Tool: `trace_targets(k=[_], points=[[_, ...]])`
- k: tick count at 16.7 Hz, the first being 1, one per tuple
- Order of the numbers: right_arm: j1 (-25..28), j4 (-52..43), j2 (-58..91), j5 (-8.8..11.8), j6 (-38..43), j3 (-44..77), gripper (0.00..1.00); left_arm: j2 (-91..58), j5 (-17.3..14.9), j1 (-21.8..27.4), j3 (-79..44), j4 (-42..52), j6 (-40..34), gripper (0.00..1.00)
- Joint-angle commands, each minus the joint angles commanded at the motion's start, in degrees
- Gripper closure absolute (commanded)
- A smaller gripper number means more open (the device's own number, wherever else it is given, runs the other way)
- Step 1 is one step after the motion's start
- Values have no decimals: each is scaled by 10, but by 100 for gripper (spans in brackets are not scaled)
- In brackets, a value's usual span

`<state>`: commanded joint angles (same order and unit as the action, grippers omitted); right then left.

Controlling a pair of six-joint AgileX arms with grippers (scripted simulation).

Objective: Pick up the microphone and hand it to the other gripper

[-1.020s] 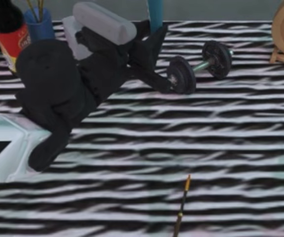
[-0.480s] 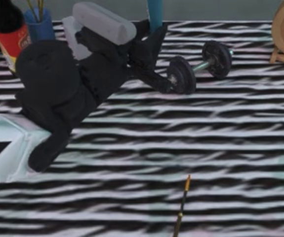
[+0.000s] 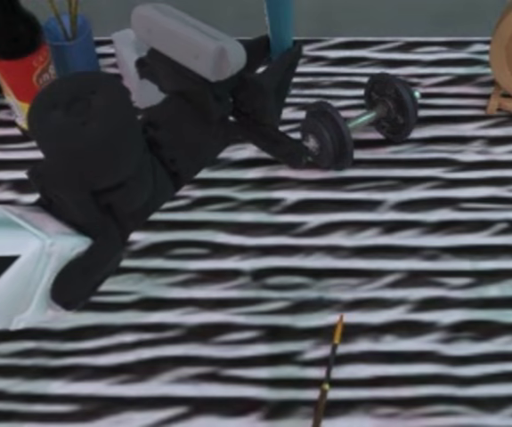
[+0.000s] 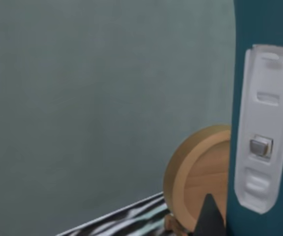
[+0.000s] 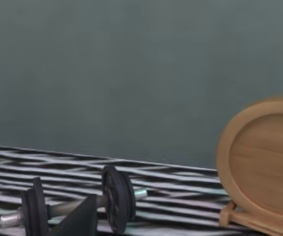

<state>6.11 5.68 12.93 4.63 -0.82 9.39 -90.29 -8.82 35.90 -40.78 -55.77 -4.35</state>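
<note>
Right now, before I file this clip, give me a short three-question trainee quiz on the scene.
1. True or false: the paintbrush touches the dumbbell.
2. Which claw holds the microphone? A) left B) right C) neither
3. What colour is the microphone's handle?

Key: 1 false, they lie well apart on the table. 2 A, the left claw grips it upright. 3 teal, with a white switch strip.

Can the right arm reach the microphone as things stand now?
Probably not yet. The left gripper holds the microphone upright near the table's far edge, and the right gripper is not in the top view.
</note>
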Motion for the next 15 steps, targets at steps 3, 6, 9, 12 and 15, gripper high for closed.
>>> trace_targets(k=[3, 6, 9, 12, 15], points=[[52, 44, 132, 39, -7, 76, 0, 0, 0, 0, 0, 0, 0, 100], [106, 87, 282, 80, -12, 152, 0, 0, 0, 0, 0, 0, 0, 100], [158, 129, 420, 119, -17, 226, 0, 0, 0, 0, 0, 0, 0, 100], [199, 167, 517, 150, -22, 289, 0, 0, 0, 0, 0, 0, 0, 100], [224, 194, 567, 169, -26, 331, 0, 0, 0, 0, 0, 0, 0, 100]])
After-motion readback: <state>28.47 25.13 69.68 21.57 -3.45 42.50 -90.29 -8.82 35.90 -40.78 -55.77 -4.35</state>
